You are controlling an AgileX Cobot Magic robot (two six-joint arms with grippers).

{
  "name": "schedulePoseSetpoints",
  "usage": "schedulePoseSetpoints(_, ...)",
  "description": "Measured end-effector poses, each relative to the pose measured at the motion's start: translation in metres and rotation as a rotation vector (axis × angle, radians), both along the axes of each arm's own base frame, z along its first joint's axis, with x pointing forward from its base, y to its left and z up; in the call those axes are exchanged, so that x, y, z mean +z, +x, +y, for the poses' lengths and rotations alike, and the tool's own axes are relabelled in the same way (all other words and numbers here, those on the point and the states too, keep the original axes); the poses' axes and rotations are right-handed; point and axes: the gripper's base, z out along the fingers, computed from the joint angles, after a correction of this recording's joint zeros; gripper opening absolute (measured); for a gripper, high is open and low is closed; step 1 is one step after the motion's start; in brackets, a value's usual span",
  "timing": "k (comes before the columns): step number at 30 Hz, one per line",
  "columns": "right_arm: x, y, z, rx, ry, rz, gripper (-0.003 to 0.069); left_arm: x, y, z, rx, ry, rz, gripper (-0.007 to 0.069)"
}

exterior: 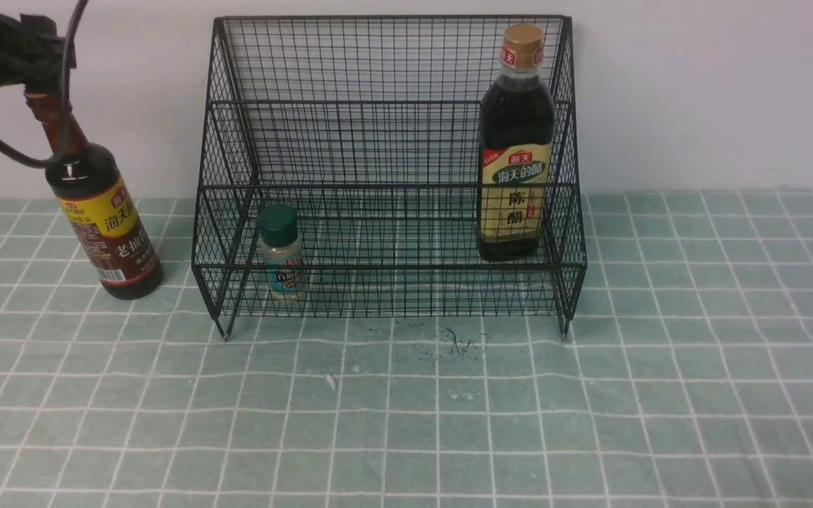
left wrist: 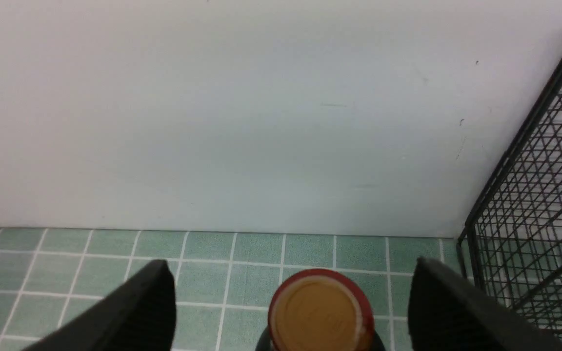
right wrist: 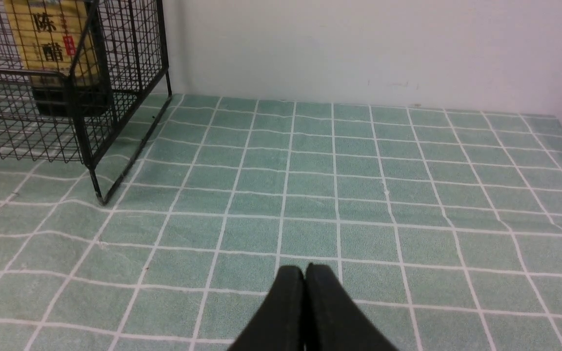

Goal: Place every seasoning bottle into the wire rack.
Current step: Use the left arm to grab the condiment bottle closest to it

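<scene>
Left of wire rack [exterior: 385, 169] | yellow-label bottle [exterior: 106, 226] near-upright under my left gripper [left wrist: 291, 265], cap between wide-apart jaws, ungripped | rack lies rightward.

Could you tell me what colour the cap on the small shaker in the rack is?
The cap is dark green, clearest in the front view.
</scene>
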Motion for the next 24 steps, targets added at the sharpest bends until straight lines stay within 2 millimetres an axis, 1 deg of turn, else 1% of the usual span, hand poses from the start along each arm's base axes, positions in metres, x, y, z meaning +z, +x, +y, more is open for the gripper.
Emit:
schedulePoseSetpoints(1, 0.0, 0.0, 0.0, 0.0, 0.0, 0.0, -0.0015, -0.002, 0.001, 0.0, 0.0, 0.0, 0.004, 0.0587)
schedulePoseSetpoints(3, 0.0, 0.0, 0.0, 0.0, 0.0, 0.0, -0.0015, -0.013, 0.008, 0.001, -0.001, -0.002, 0.03, 0.0588)
schedulePoseSetpoints(6, 0.0, 0.0, 0.0, 0.0, 0.0, 0.0, -0.0015, -0.022, 0.012, 0.002, -0.002, -0.004, 0.052, 0.0578)
schedulePoseSetpoints(7, 0.0, 0.0, 0.0, 0.0, 0.0, 0.0, -0.0015, -0.028, 0.014, 0.002, -0.002, -0.006, 0.064, 0.0566)
schedulePoseSetpoints(10, 0.0, 0.0, 0.0, 0.0, 0.0, 0.0, -0.0015, -0.034, 0.017, 0.003, -0.002, -0.005, 0.081, 0.0522)
schedulePoseSetpoints(13, 0.0, 0.0, 0.0, 0.0, 0.0, 0.0, -0.0015, -0.039, 0.019, 0.002, -0.004, -0.005, 0.092, 0.0407)
schedulePoseSetpoints(14, 0.0, 0.0, 0.0, 0.0, 0.0, 0.0, -0.0015, -0.039, 0.02, 0.002, -0.006, -0.005, 0.094, 0.0331)
schedulePoseSetpoints(15, 0.0, 0.0, 0.0, 0.0, 0.0, 0.0, -0.0015, -0.04, 0.02, 0.002, -0.006, -0.005, 0.094, 0.0331)
schedulePoseSetpoints(16, 0.0, 0.0, 0.0, 0.0, 0.0, 0.0, -0.0015, -0.04, 0.02, 0.001, 0.0, -0.025, 0.097, 0.0267)
schedulePoseSetpoints(20, 0.0, 0.0, 0.0, 0.0, 0.0, 0.0, -0.0015, -0.037, 0.017, -0.002, -0.005, -0.031, 0.107, 0.0269)
schedulePoseSetpoints(24, 0.0, 0.0, 0.0, 0.0, 0.0, 0.0, -0.0015, -0.026, 0.004, -0.003, -0.015, -0.01, 0.133, 0.0267)
